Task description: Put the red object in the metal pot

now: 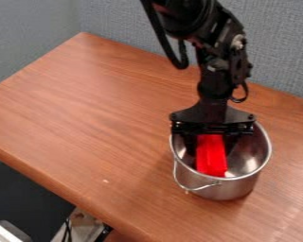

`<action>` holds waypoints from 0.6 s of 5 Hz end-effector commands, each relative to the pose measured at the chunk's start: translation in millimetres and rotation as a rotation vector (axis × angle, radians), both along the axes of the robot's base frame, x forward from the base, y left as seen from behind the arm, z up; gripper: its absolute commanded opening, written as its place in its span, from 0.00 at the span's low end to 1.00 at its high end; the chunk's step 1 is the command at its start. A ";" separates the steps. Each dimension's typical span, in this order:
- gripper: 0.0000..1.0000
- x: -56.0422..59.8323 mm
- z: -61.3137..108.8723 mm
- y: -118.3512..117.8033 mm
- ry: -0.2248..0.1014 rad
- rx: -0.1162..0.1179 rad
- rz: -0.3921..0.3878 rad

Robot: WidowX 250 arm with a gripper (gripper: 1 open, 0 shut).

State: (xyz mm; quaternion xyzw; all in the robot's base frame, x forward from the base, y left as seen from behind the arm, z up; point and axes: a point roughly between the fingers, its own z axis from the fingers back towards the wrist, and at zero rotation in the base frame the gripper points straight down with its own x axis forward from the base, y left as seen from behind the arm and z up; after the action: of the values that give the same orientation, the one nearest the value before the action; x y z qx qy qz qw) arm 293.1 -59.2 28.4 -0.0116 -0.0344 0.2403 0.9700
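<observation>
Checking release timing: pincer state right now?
Pincer: open, jaws spread wide over the metal pot; the red object sits inside the pot below it. Whether the jaws touch it cannot be told.
</observation>
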 end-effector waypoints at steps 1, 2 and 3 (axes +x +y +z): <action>0.00 14.8 30.5 3.6 -0.052 0.000 -0.076; 0.00 24.1 41.1 3.2 -0.047 0.010 -0.184; 1.00 18.6 41.7 -6.7 -0.053 0.016 -0.203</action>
State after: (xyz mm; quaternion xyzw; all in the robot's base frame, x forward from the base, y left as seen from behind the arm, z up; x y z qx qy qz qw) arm 307.9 -61.6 51.5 -0.0059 -0.0305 0.1477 0.9885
